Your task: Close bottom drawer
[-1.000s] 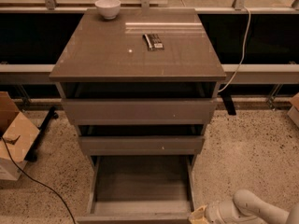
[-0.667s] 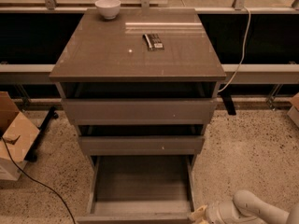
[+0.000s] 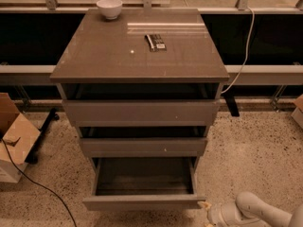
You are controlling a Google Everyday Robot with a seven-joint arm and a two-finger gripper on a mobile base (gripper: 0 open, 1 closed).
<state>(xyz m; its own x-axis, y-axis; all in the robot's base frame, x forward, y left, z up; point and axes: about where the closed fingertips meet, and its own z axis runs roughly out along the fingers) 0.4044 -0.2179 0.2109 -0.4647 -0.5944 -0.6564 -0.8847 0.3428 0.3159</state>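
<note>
- While the bottom drawer (image 3: 142,202) stands pulled well out of the grey-brown cabinet (image 3: 137,56), the jaws sit low by the floor (image 3: 255,160), just right of its front right corner.
- Contact between jaws and drawer front cannot be told, but the jaws stand wide open.
- The white arm (image 3: 258,212) reaches in from the jaws' right.

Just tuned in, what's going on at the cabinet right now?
The bottom drawer is pulled far out, not yet closed. The robot's gripper is low beside the drawer front's right corner; whether it touches cannot be told. The middle drawer and top drawer stand slightly out. A white bowl and a small dark object sit on the cabinet.
</note>
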